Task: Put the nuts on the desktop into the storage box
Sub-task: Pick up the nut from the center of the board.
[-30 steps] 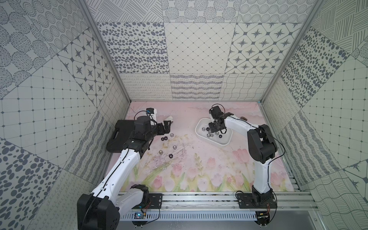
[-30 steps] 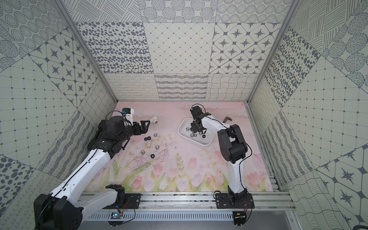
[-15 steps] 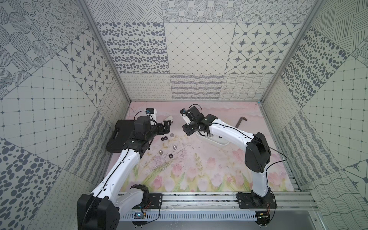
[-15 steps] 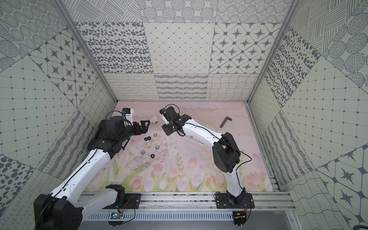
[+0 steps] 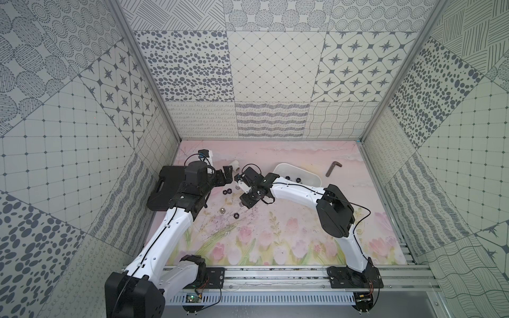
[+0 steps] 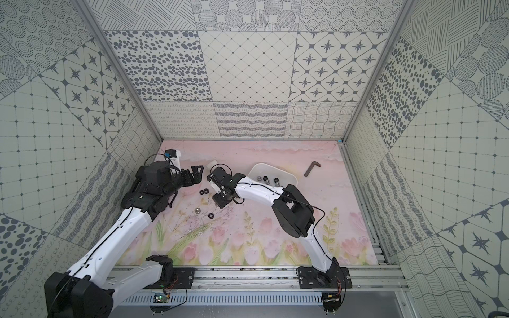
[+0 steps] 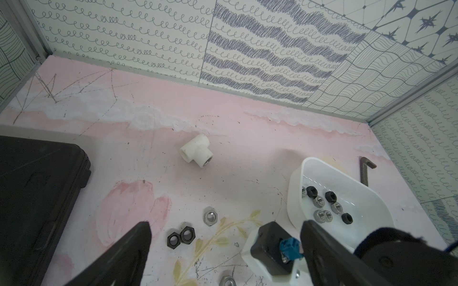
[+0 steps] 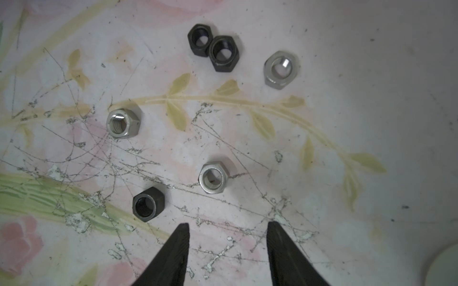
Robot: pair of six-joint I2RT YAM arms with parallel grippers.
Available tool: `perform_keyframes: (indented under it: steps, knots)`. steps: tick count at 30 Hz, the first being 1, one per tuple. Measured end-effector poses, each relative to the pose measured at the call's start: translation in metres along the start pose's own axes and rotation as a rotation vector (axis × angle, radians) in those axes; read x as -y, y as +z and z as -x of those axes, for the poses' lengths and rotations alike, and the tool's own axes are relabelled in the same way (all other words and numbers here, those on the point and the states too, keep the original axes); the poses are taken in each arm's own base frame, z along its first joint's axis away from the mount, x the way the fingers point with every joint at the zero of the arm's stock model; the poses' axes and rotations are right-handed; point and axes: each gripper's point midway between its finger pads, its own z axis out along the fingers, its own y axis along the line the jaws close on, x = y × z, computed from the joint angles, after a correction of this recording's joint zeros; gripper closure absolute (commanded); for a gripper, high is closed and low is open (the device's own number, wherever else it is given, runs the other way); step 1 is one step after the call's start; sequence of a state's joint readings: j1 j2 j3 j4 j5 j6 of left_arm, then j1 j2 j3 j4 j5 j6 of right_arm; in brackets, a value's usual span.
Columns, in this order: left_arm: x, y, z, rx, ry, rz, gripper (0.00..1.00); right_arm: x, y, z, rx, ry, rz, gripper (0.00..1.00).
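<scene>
right end effector (image 8: 226, 225), over the white plastic storage box (image 5: 303, 170) a second ago, now hangs half open and empty above six black and silver nuts (image 8: 213, 177) on the pink floral worktop (image 5: 275, 225); left end effector (image 7: 226, 222) wide open, empty, near a white t-shaped fitting (image 7: 197, 153)

The silver nuts (image 8: 213, 177) look like bare metal with a soft sheen, while the black nuts (image 8: 148, 207) have a matt dark finish. The worktop (image 8: 347, 123) is a smooth printed sheet, scratched, its print flaking in spots. The storage box (image 7: 295, 183) is glossy plastic, the pipe fitting (image 7: 195, 152) matt plastic, the hex key (image 7: 364, 170) dull brownish metal, and the case (image 7: 37, 185) matt black plastic.
</scene>
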State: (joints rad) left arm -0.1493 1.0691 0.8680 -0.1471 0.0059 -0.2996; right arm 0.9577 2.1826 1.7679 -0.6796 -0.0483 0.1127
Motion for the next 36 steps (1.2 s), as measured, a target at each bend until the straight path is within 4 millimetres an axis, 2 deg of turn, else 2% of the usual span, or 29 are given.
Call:
perform_keyframes:
  steps: [6, 18, 22, 29, 36]
  knots:
    - [-0.003, 0.001, 0.000, 0.000, -0.003, 0.014, 0.01, -0.013, 0.015, -0.002, -0.017, -0.018, 0.002, 0.45]
    - [-0.003, 0.001, -0.001, -0.002, -0.014, 0.015, 0.01, -0.005, 0.040, 0.009, -0.025, -0.019, -0.050, 0.46]
    - [-0.003, 0.001, -0.001, -0.001, -0.014, 0.018, 0.01, -0.004, 0.047, 0.008, -0.033, -0.020, -0.058, 0.54]
    - [-0.004, 0.001, -0.001, -0.002, -0.014, 0.019, 0.01, -0.002, 0.047, 0.006, -0.040, -0.021, -0.071, 0.79]
    - [-0.004, 0.001, -0.001, -0.002, -0.015, 0.019, 0.01, 0.001, 0.046, 0.007, -0.037, -0.014, -0.078, 0.82]
